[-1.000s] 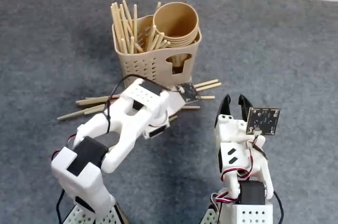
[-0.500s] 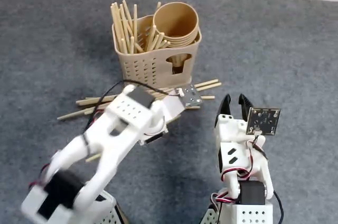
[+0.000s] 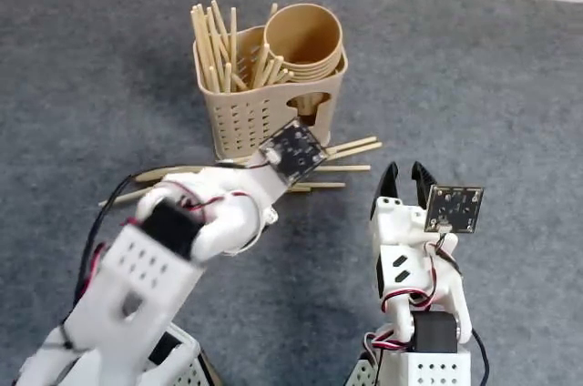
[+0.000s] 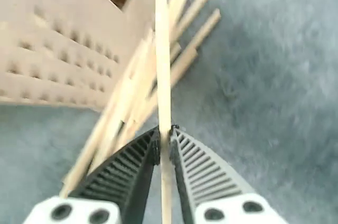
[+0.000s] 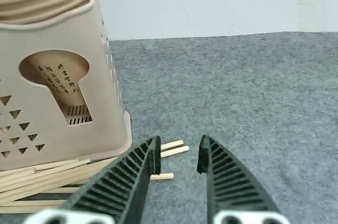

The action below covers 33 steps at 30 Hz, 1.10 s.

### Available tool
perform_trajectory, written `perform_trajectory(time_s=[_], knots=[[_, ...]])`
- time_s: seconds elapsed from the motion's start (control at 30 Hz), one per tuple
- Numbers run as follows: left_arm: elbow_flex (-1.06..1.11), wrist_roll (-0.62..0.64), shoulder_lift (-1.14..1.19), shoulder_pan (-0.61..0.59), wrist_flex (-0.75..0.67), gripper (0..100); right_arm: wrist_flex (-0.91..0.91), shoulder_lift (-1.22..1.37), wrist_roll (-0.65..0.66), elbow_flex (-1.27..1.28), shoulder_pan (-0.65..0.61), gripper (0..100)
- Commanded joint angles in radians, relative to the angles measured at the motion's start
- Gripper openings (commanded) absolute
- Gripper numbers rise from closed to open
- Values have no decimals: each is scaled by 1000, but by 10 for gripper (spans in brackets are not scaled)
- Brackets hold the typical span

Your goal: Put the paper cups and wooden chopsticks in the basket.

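The left tool (image 4: 165, 131) is clenching a single wooden chopstick (image 4: 162, 49). Its fingers are nearly closed on the stick, which is running straight out ahead in line with them, its far end pointing toward the foot of the basket (image 3: 264, 113).

Beneath it, the loose chopsticks (image 3: 351, 147) are lying flat on the grey counter (image 3: 474, 86) in a slightly fanned bundle against the basket's front. In the high view their long axes are running roughly side to side, with the ends sticking out past the basket on both sides.

Inside the basket, more chopsticks (image 3: 217, 49) are standing on end and leaning in one compartment. The paper cups (image 3: 305, 35) are sitting nested, mouth up, in the other.

The right tool (image 5: 177, 154) is hanging released (fingers a moderate gap apart, nothing between them). It is pointing forward past the basket's right side, just beside the nearest chopstick ends.
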Motion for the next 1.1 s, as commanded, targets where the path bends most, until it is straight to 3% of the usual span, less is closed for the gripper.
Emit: perform_trajectory(time_s=[0.0,0.17,0.37,0.7,0.9,1.07], knots=[[-27,46,-128,-28,-43,6,-25,-5,11,-8,8,123],[-68,144,-222,-116,-183,6,-25,-5,11,-8,8,123],[-130,232,-226,-136,-365,5,-25,-5,11,-8,8,123],[-134,247,-219,-137,-799,6,-25,-5,11,-8,8,123],[-173,250,-68,-229,-970,6,-25,-5,11,-8,8,123],[-213,253,91,-294,-1011,6,-25,-5,11,-8,8,123]])
